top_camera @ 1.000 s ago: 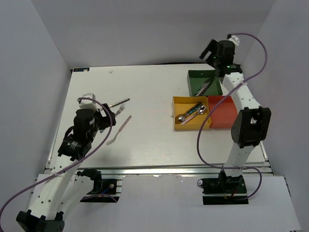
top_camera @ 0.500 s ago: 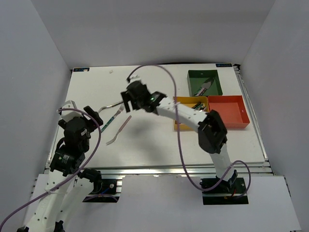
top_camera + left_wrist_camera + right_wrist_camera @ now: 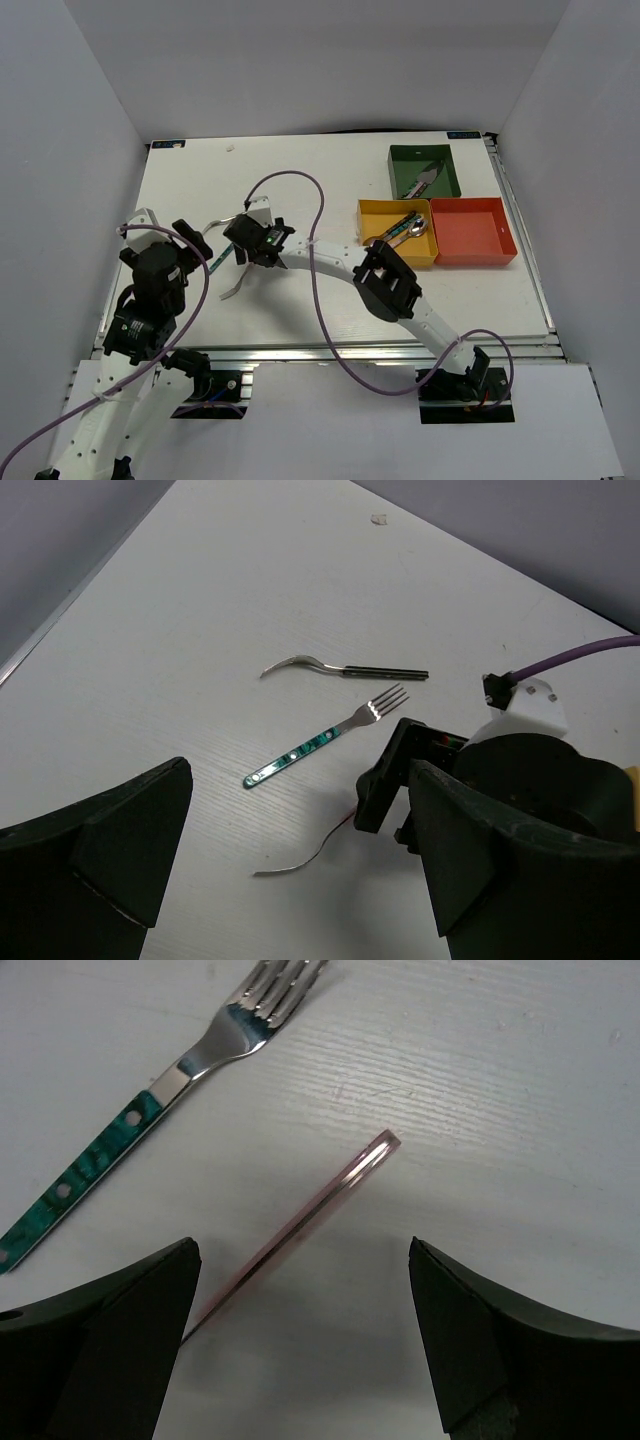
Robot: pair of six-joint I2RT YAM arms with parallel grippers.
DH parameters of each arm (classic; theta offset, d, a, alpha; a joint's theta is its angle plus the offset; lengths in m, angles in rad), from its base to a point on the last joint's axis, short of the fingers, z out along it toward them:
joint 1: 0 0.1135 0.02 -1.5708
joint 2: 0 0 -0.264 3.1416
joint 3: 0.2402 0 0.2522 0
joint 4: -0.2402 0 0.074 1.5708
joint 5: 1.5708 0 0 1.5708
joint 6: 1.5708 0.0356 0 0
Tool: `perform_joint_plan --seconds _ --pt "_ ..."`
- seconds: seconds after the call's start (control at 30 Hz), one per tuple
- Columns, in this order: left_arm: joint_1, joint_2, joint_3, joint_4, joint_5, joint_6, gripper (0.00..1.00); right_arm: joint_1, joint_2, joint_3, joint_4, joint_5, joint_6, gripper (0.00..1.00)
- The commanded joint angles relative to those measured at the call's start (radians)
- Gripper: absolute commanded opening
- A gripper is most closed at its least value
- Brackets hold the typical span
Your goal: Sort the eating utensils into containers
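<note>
pink utensil (image 3: pixel 310 1210): lying flat on the table (image 3: pixel 300 180), right in the gap between our right gripper's fingers, nothing touching it
right gripper (image 3: pixel 302 1250): wide open and empty, low over that pink handle
left gripper (image 3: pixel 300 770): wide open too, holding nothing, off to the left and apart from the loose utensils
neighbours: teal fork (image 3: pixel 120 1150) just beside the pink one, black-handled utensil (image 3: pixel 350 668) a bit farther out
risk 1: the handle is thin, flat on the table and runs slantwise across the gap, so we reckon closing could spin it or let it slip out
risk 2: teal fork is close enough that we might nudge it or pinch both
green tray (image 3: pixel 445 160): more than one utensil, type hard to tell
yellow tray (image 3: pixel 375 215): at least one spoon (image 3: pixel 416 228), partly behind our right arm (image 3: pixel 385 285)
red tray (image 3: pixel 475 232): nothing in it that we can see
</note>
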Motion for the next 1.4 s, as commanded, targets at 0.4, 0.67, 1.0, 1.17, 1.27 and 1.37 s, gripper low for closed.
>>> perform_joint_plan --seconds 0.4,0.67,1.0,1.17,1.27,1.37 --pt "-0.003 -0.022 0.004 0.011 0.038 0.013 0.98 -0.03 -0.031 -0.203 0.022 0.006 0.18 0.02" --pt "-0.003 -0.03 0.005 0.008 0.037 0.012 0.98 -0.044 -0.266 -0.504 0.297 -0.228 0.103 0.0" --pt "-0.003 -0.079 -0.001 0.013 0.049 0.013 0.98 -0.469 -0.743 -0.671 0.322 -0.546 -0.491 0.0" --pt "-0.003 -0.073 -0.003 0.019 0.065 0.019 0.98 -0.812 -0.787 -0.655 0.221 -0.418 -0.718 0.0" --pt "-0.003 -0.071 -0.003 0.019 0.065 0.019 0.98 -1.005 -0.739 -0.638 0.276 -0.522 -0.832 0.0" --pt "-0.003 -0.07 -0.006 0.026 0.077 0.024 0.98 -1.101 -0.631 -0.549 0.218 -0.353 -0.7 0.0"
